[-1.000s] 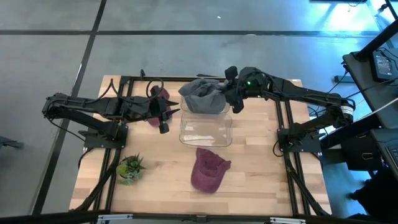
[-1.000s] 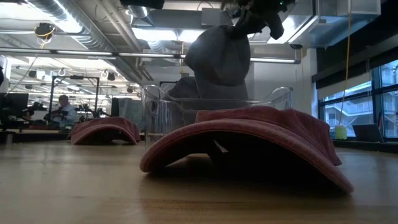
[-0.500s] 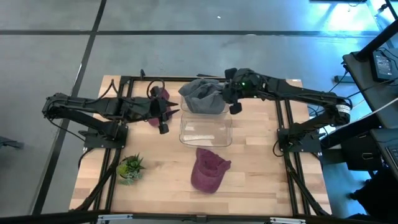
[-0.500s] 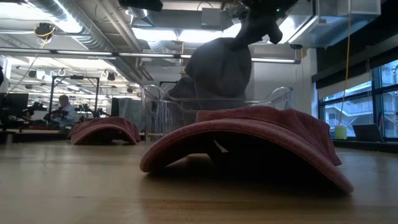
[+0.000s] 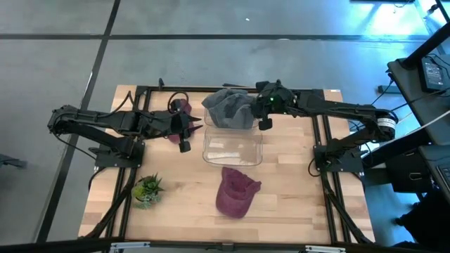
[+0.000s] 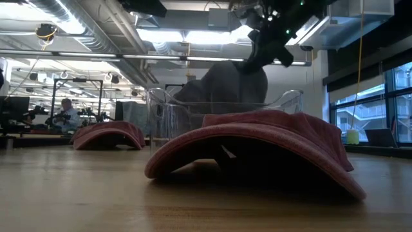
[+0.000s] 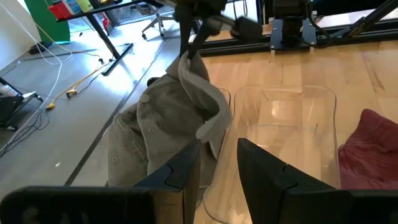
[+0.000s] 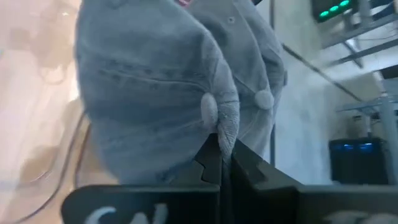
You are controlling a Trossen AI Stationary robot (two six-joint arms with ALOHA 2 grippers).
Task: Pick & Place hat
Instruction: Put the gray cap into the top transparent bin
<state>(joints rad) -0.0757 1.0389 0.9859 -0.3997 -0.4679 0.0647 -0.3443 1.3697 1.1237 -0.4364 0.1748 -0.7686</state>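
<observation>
Right end effector point(image 5: 261, 107) pinches grey hat point(image 5: 228, 109) over clear bin point(image 5: 233, 146)

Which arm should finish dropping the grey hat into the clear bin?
Right. Its gripper is shut on the grey fabric hat at the clear plastic bin's far rim; the left gripper is open, beside it.

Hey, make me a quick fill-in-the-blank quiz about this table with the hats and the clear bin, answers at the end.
1. The right gripper is shut on the ____ hat.
2. That hat hangs over the bin's far ____.
3. The red hat lies on the table, ____ the bin.
4. The left gripper is open beside the ____.

Answers: grey; rim; outside; bin
</observation>
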